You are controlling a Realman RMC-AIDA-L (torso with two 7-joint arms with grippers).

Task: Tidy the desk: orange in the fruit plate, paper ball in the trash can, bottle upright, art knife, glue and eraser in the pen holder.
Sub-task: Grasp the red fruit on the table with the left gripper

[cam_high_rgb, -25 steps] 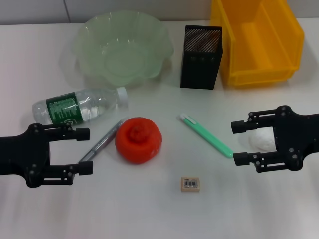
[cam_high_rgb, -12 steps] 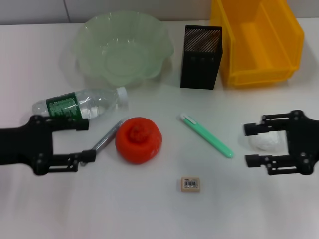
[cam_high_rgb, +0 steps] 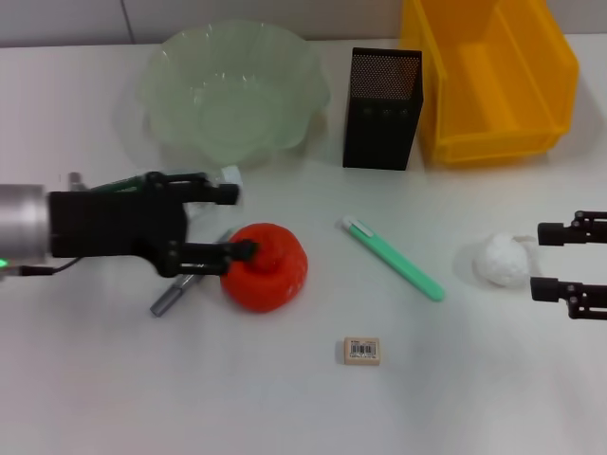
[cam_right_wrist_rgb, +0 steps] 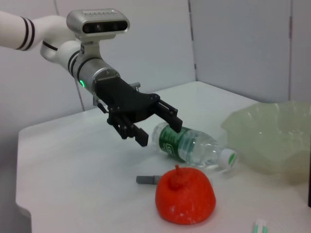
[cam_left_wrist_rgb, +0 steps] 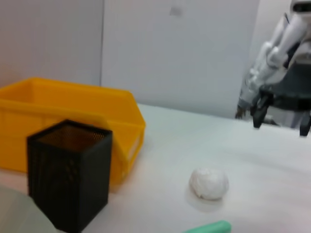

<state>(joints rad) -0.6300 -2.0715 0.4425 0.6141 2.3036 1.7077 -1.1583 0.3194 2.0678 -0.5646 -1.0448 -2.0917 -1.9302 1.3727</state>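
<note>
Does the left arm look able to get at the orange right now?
Probably yes. The left claw is open beside the orange, one finger at its edge, nothing between them. The bottle and the glue stick lie close underneath.

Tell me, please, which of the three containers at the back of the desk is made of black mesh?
The pen holder, the tall square cup standing between the pale-green fruit plate and the yellow trash can; both of those are plastic-looking, not mesh.

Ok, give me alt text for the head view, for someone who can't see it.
The left gripper hangs open over the lying bottle and glue, beside the orange. The right gripper is open near the paper ball, with the plate, pen holder and trash can behind.
</note>
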